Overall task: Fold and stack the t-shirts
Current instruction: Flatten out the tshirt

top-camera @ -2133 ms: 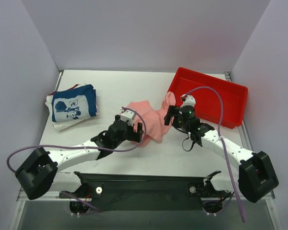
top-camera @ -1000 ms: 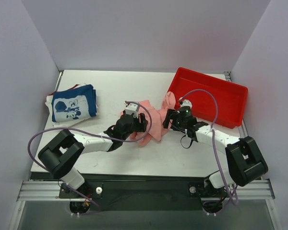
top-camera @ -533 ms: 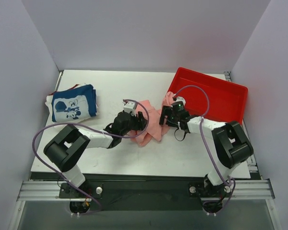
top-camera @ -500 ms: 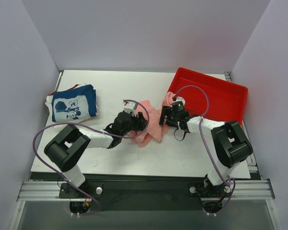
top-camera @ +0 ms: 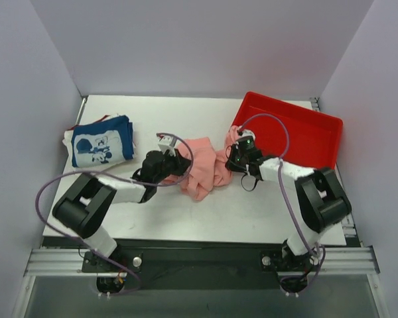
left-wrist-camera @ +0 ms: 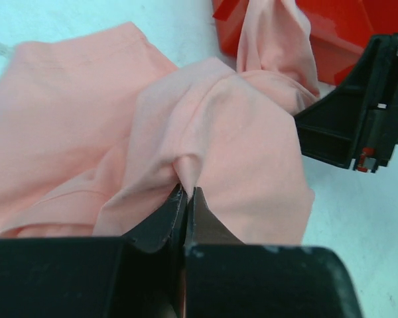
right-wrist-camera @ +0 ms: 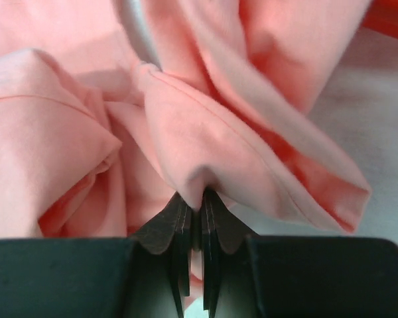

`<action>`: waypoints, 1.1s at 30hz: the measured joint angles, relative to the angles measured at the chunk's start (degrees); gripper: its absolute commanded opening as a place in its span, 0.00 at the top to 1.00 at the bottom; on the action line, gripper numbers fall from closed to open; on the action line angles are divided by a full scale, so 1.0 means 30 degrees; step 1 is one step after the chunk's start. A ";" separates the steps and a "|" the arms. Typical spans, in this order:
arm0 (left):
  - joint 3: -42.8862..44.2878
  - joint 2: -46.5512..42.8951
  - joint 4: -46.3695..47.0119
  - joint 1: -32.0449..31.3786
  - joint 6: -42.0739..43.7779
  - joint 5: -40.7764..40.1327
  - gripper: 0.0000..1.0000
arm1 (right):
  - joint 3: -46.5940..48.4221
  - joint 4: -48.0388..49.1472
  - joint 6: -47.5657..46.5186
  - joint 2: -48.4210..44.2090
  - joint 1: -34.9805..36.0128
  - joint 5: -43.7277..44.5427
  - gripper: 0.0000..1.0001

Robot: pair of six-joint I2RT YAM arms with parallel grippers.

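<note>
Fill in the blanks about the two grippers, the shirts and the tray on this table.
The left gripper and the right gripper are each shut on the crumpled t-shirt, whose colour is ____.
The navy t-shirt tops a pile on the ____ gripper's side of the table.
The tray on the right gripper's side is coloured ____.
Missing words: pink; left; red.

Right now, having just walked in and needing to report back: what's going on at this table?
The robot's left tool and right tool are each shut on a fold of the salmon-pink t-shirt, which lies crumpled mid-table, one end reaching the red tray. It is not folded yet. A folded navy t-shirt lies at far left.
</note>
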 measured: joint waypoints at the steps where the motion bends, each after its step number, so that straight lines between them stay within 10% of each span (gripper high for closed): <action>1: -0.0299 -0.0561 -0.0066 0.0248 0.0029 0.0080 1.00 | -0.0175 -0.0160 -0.0036 -0.0510 0.0000 0.0029 1.00; 22: -0.2528 -1.9263 -1.0928 0.1508 0.2863 -0.1472 1.00 | -0.2601 -0.6018 -0.1173 -1.9373 0.0000 0.3840 1.00; 30: -0.2455 -1.7107 -1.2539 0.2011 0.3213 -0.1843 1.00 | -0.2601 -0.6331 -0.1435 -1.7806 -0.0022 0.5442 1.00; 33: -0.2091 -1.3493 -1.2225 0.2586 0.3475 -0.1698 0.67 | -0.2594 -0.6127 -0.1639 -1.5693 -0.0233 0.6477 1.00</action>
